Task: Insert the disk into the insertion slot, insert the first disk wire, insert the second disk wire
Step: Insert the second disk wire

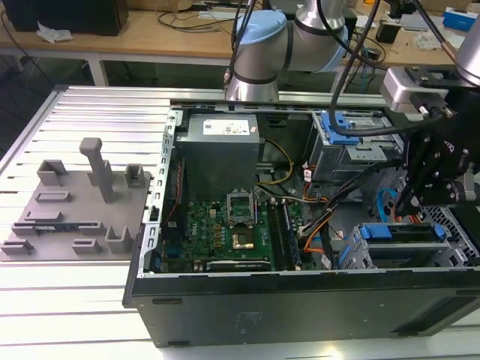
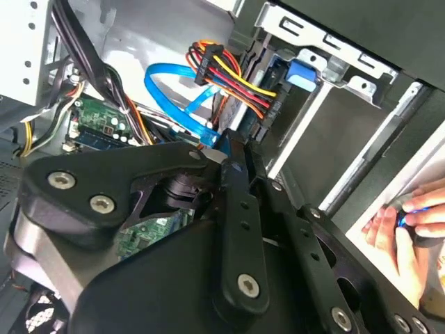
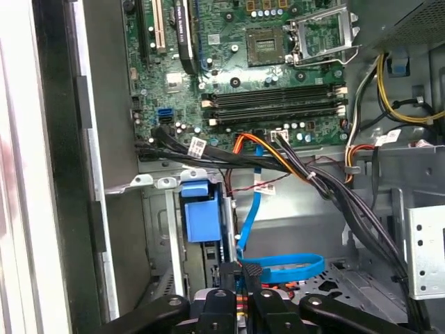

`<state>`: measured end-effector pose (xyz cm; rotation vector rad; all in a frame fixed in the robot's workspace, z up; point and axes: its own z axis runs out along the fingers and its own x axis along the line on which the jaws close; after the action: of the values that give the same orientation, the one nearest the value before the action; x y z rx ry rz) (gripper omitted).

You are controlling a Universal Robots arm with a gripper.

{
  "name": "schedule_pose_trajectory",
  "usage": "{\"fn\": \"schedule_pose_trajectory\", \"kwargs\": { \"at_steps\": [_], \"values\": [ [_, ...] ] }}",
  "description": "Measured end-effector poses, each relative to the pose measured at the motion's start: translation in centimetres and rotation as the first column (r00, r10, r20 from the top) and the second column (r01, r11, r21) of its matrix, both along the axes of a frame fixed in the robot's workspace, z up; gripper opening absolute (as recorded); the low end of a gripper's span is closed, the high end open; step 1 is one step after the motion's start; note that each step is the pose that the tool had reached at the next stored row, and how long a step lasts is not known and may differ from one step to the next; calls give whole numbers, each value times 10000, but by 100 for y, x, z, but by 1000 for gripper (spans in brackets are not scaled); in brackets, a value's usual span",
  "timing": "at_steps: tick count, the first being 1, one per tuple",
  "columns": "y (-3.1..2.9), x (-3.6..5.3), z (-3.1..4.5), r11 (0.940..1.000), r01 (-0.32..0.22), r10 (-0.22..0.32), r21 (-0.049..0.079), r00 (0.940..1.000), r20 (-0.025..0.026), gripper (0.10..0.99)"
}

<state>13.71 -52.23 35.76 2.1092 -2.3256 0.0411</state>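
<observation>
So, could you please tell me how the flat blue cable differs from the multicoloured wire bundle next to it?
In the second wrist view, the blue cable is one flat ribbon of a single colour, while the multicoloured wire bundle is several thin round wires in red, yellow, orange and black. The blue cable sweeps in a wide loop; the bundle runs a shorter, tighter arc. Both are inside the computer case, close together.

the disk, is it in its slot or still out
In. The disk, with its blue frame, sits inside the grey cage bay near the case's front edge. In the first wrist view its blue end shows within the metal slot.
</observation>
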Motion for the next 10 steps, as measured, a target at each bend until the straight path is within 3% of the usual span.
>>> {"fn": "schedule_pose_trajectory", "kwargs": {
  "at_steps": [4,10],
  "values": [
    [-51,3,-2,9998,-175,175,3,9998,0,161],
    [-63,24,-6,9994,-336,336,4,9994,-19,161]
  ]
}}
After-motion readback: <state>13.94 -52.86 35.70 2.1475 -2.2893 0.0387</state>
